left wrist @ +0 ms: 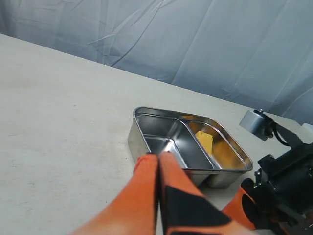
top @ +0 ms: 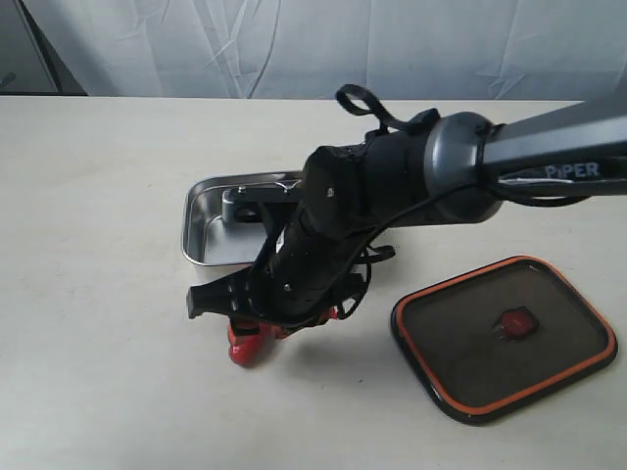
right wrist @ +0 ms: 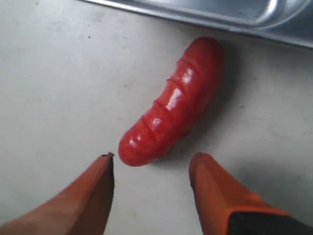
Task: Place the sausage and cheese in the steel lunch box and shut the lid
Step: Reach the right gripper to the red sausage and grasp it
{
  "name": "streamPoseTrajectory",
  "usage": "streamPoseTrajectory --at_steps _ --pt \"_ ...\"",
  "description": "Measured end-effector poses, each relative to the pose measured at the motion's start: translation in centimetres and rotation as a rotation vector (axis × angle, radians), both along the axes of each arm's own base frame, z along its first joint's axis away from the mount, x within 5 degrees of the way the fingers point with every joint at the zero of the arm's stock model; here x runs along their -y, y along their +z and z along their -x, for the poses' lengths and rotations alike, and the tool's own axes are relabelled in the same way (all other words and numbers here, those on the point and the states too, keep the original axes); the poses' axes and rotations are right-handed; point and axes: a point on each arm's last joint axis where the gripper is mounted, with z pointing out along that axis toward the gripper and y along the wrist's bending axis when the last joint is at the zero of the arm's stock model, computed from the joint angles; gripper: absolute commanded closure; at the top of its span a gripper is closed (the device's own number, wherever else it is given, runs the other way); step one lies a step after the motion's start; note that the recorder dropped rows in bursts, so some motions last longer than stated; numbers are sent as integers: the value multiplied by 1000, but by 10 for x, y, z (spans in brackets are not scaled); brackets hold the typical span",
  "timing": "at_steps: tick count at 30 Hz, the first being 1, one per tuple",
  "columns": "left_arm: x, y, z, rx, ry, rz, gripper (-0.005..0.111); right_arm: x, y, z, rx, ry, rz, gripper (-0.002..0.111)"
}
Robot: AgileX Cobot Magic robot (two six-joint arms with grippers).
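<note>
The red ridged sausage lies on the table just in front of the steel lunch box. My right gripper reaches across and hangs low over it, open, with its orange fingertips either side of the sausage's near end and not touching it. The yellow cheese lies in one compartment of the box; the other compartment holds nothing. My left gripper is shut on nothing, held back from the box. The dark lid lies flat on the table to the right.
The right arm spans over the lunch box and hides most of it in the exterior view. A pale cloth backdrop hangs behind the table.
</note>
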Motion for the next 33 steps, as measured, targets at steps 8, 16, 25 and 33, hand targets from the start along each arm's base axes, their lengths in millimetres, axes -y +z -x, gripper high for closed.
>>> streamPoseTrajectory --at_steps 8,16,25,33 --pt "0 0 0 0 0 0 107 -17 -17 -11 -30 -42 13 60" --pt "0 0 0 0 0 0 107 -24 -27 -13 -68 -28 43 102" --pt "0 0 0 0 0 0 107 -24 -26 -13 -77 -16 55 109" --pt "0 0 0 0 0 0 107 -23 -20 -1 -80 114 119 109"
